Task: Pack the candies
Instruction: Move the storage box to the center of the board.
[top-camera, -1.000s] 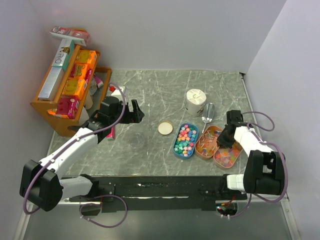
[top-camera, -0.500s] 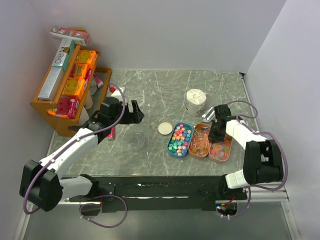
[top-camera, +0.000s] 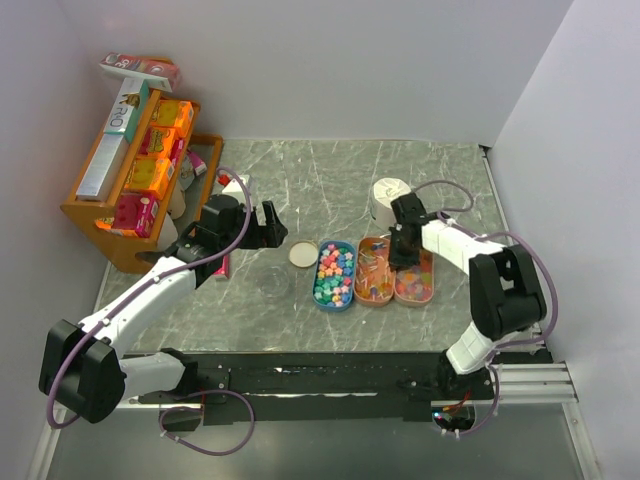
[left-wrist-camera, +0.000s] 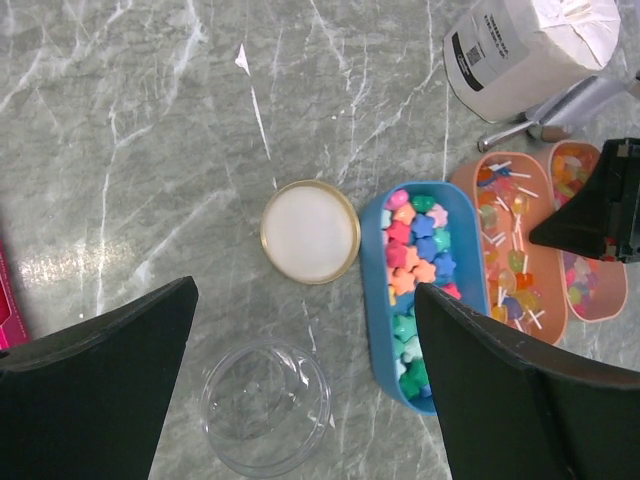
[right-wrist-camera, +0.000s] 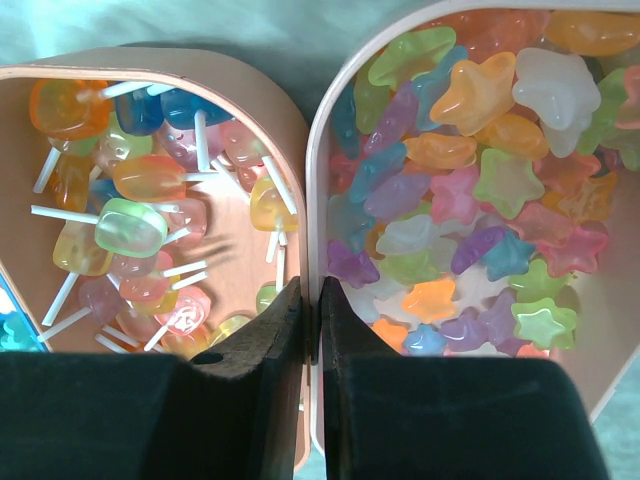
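Candies (top-camera: 335, 272) in trays on the bench (top-camera: 330, 170), right hand (top-camera: 400, 250) clamped among them
Top view: blue tray (top-camera: 333, 307) and two peach trays (top-camera: 376, 303) sit side by side; left hand (top-camera: 272, 225) hangs wide, well left. Left wrist: clear cup (left-wrist-camera: 265, 405) and white lid (left-wrist-camera: 310, 232) lie near the blue tray. Right wrist: narrow fingers (right-wrist-camera: 262, 340) pinch the peach trays' touching walls, lollipops (right-wrist-camera: 130, 230) left, star candies right.

Top view, centre: three trays in row, side by side: left tray (left-wrist-camera: 368, 300), middle tray (right-wrist-camera: 232, 205), right tray (right-wrist-camera: 315, 200); candies (right-wrist-camera: 500, 180) in each. Lid (top-camera: 302, 254) just left of row. Cup (top-camera: 272, 283) lower left of lid. Roll (top-camera: 388, 201) above trays. Shelf (top-camera: 95, 215) upper left, boxes (top-camera: 160, 140) on it.
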